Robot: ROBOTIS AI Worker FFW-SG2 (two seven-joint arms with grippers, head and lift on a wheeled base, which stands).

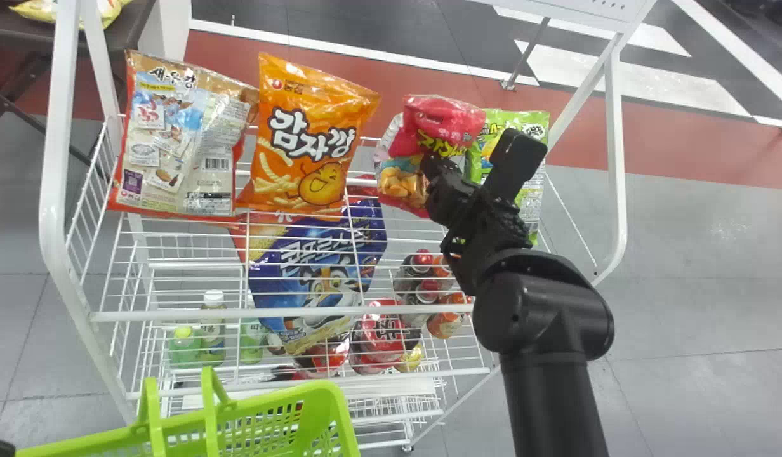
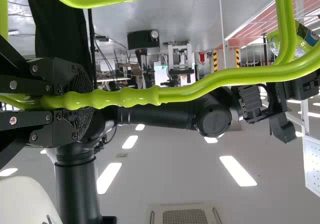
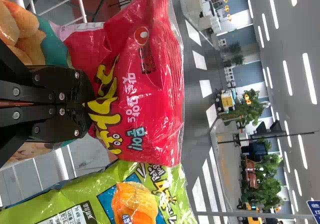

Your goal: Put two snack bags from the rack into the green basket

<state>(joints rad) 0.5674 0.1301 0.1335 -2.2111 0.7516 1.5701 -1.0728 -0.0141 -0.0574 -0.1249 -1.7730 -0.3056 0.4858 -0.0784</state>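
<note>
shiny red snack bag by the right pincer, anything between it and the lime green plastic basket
Yes: the white metal rack has its straight near rail between the red bag and the green basket, whose handle also stands raised. Lifting the bag over the rail would probably clear it.

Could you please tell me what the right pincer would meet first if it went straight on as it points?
Likely the red snack bag, directly ahead of the right pincer and seemingly pinched by it, though depth is hard to judge.
</note>
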